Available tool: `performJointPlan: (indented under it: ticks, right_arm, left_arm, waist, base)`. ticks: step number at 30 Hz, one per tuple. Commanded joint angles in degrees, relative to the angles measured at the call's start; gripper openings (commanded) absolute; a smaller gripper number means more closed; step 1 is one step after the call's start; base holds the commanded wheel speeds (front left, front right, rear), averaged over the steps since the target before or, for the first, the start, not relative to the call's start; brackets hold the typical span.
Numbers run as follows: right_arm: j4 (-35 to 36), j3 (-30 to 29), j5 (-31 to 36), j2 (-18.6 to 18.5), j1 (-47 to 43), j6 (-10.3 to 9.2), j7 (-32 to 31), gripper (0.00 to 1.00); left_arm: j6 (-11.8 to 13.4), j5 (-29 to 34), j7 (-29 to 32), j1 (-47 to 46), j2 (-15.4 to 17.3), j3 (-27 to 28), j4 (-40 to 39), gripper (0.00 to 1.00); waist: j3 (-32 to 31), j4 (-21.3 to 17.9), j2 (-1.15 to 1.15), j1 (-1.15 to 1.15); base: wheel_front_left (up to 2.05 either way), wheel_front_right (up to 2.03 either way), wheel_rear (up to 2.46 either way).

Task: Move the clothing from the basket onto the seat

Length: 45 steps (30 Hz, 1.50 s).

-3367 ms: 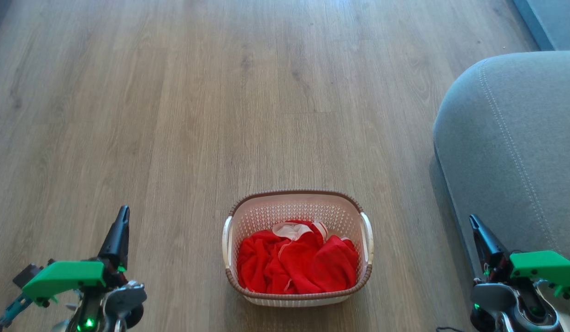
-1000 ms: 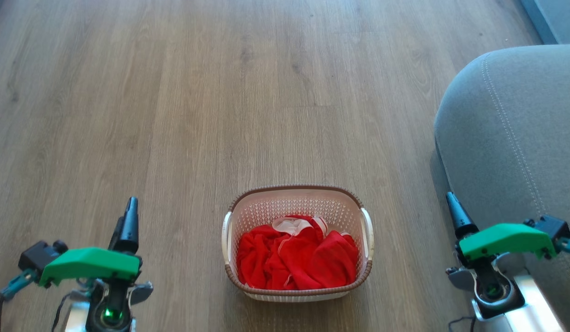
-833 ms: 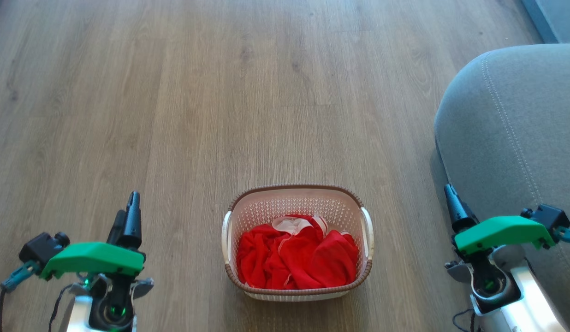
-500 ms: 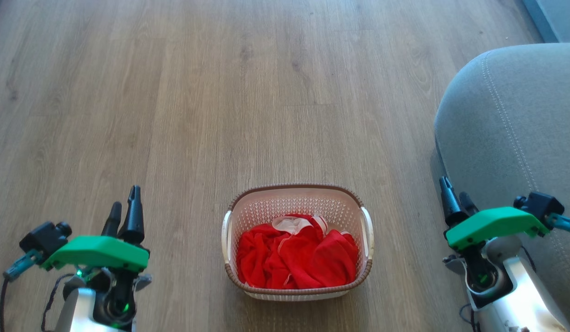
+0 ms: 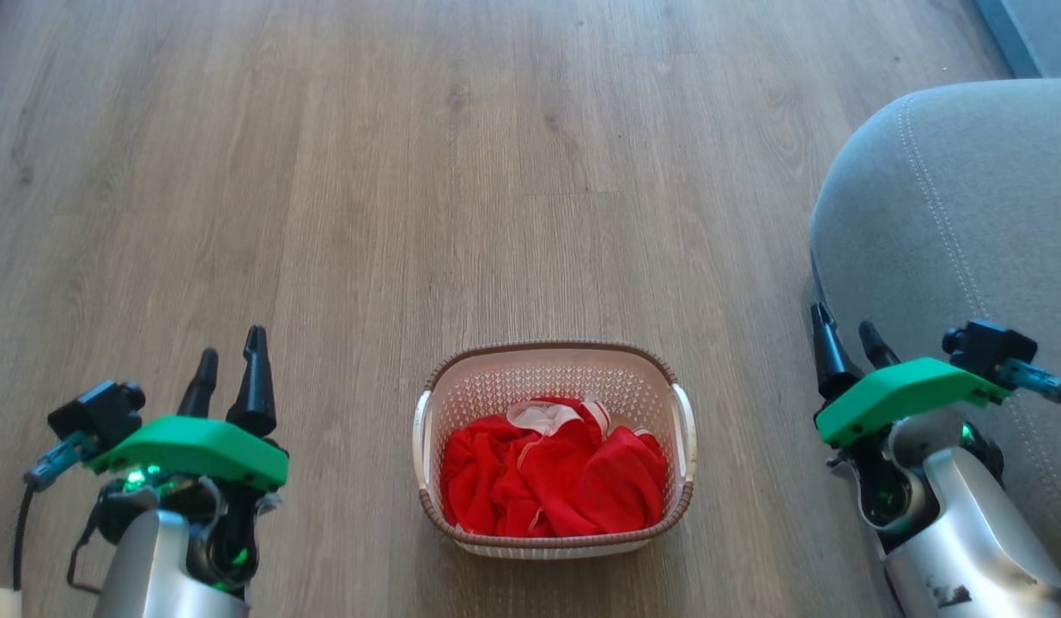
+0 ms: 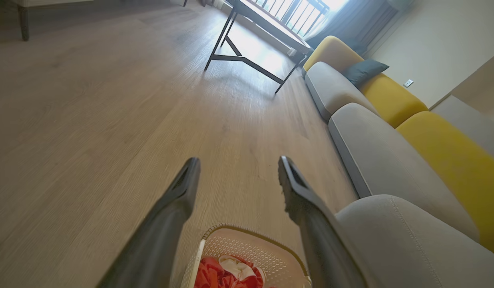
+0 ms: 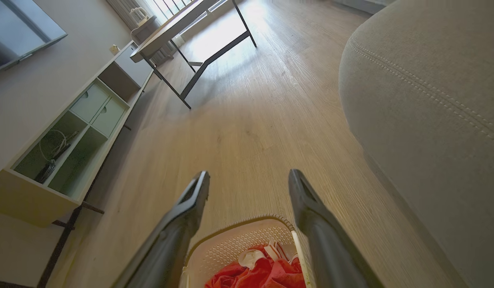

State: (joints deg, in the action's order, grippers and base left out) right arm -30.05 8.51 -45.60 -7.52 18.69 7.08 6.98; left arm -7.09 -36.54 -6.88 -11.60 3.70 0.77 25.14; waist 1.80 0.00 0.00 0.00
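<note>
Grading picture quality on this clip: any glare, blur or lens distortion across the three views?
Head view: even daylight, the clothing and basket sharp, soft shadow beside the seat. Left wrist view: window blown out, glare on the floor under the table, wide-angle stretch. Right wrist view: similar floor glare, seat bulging large at the edge.

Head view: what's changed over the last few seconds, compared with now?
The left gripper and right gripper moved forward, up the view, each turning to show its jaws standing open. Nothing was grasped or released. The bright red fabric clothing stayed heaped in the cream perforated plastic basket, beside the grey upholstered seat.
</note>
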Motion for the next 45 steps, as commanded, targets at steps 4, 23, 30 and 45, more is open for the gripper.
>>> performJointPlan:
  ticks: [4, 23, 30, 45]
  right_arm:
    - [0.84, 1.75, 3.82, -1.26, 4.51, 0.28, 1.48, 1.0]
    - [-0.96, 4.85, 14.76, -2.39, 8.42, 0.34, 4.49, 1.0]
    - [-1.7, 5.77, 19.02, -2.9, 10.16, 0.36, 5.67, 1.0]
    - [-2.52, 5.22, 27.62, -3.41, 12.91, 0.41, 8.02, 1.0]
  left_arm:
    - [-0.25, 4.43, -1.56, -4.39, 1.74, 0.93, -1.38, 1.0]
    - [-0.32, 17.22, -4.58, -7.22, 1.89, 0.05, 0.25, 1.0]
    - [-0.35, 21.63, -5.76, -8.49, 1.89, -0.12, 0.88, 1.0]
    - [-0.4, 29.22, -8.12, -10.81, 1.17, 1.91, 2.14, 1.0]
  waist:
    - [-0.03, 0.0, 0.0, 0.0]
    - [0.19, 0.03, 0.0, 0.0]
    - [0.48, -0.05, 0.0, 0.0]
    - [0.92, -0.07, 0.0, 0.0]
  base:
    - [0.0, 0.0, 0.0]
    - [0.0, 0.0, 0.0]
    - [0.0, 0.0, 0.0]
    - [0.0, 0.0, 0.0]
